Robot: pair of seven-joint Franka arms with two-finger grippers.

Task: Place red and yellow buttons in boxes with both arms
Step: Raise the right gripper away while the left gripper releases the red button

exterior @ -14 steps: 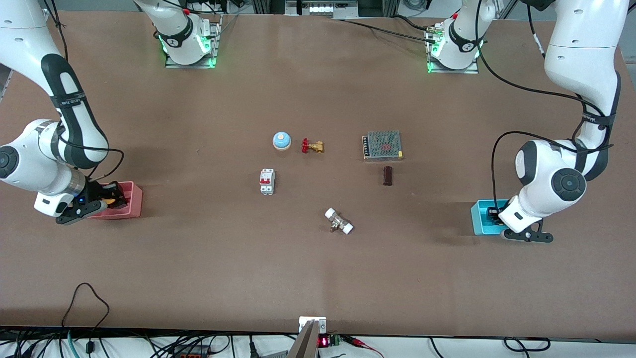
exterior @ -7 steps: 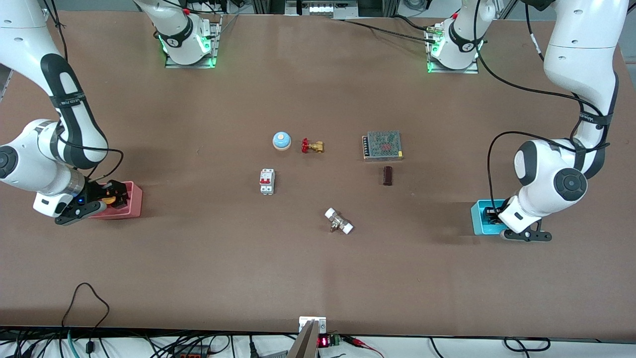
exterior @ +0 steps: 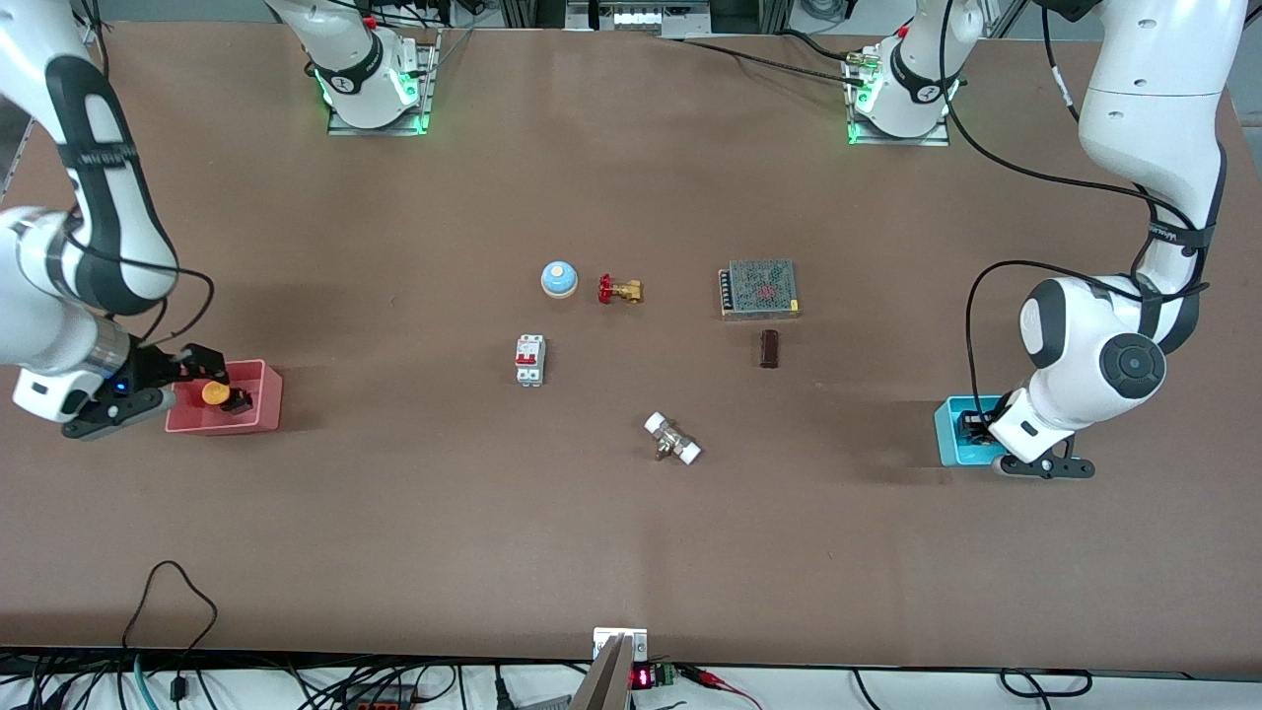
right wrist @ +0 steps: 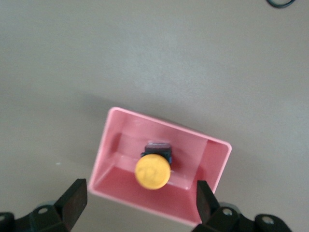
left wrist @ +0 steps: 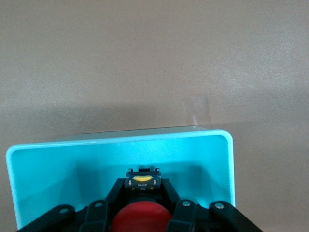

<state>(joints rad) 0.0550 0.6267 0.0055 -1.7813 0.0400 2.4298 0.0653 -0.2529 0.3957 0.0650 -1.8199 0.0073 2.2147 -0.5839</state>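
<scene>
The right gripper [right wrist: 140, 205] hovers over the pink-red box [right wrist: 212, 159], fingers [right wrist: 72, 200] spread wide apart and empty. The yellow button [right wrist: 152, 170] sits upright inside that box, between and below the fingers, so it appears delivered. The left gripper [left wrist: 145, 212] reaches down into the cyan box [left wrist: 48, 159]; its fingers [left wrist: 108, 210] are clamped on the red button [left wrist: 142, 217], held between them inside the box walls, seemingly low enough to let go. Other parts lie untouched on the brown surface [exterior: 631, 542].
</scene>
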